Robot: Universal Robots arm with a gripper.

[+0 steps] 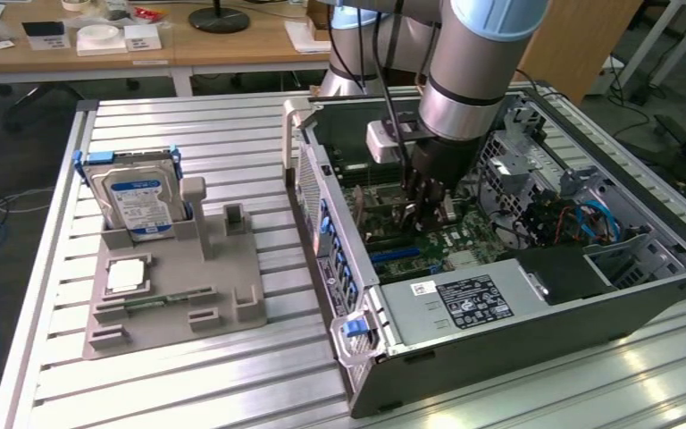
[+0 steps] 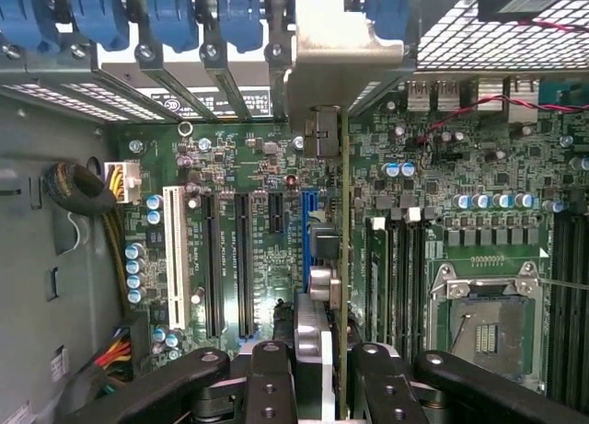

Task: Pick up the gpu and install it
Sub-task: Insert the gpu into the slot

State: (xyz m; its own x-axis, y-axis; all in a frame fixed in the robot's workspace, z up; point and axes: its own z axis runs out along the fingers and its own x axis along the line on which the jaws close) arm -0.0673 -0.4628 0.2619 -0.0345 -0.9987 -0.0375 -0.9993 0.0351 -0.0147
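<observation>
The black two-fingered gripper (image 2: 324,373) pinches the gpu (image 2: 333,65), a thin brownish-green circuit card with a grey metal end bracket, held edge-on just beside the long blue expansion slot (image 2: 305,226). The step in hand looks like installation. Seating calls for the card's edge squared over that slot.

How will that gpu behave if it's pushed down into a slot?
Probably stiff: the gpu shows as a straight thin edge. Likely fragile, with bare components on its face. Its metal bracket may make that end heavier.
</observation>
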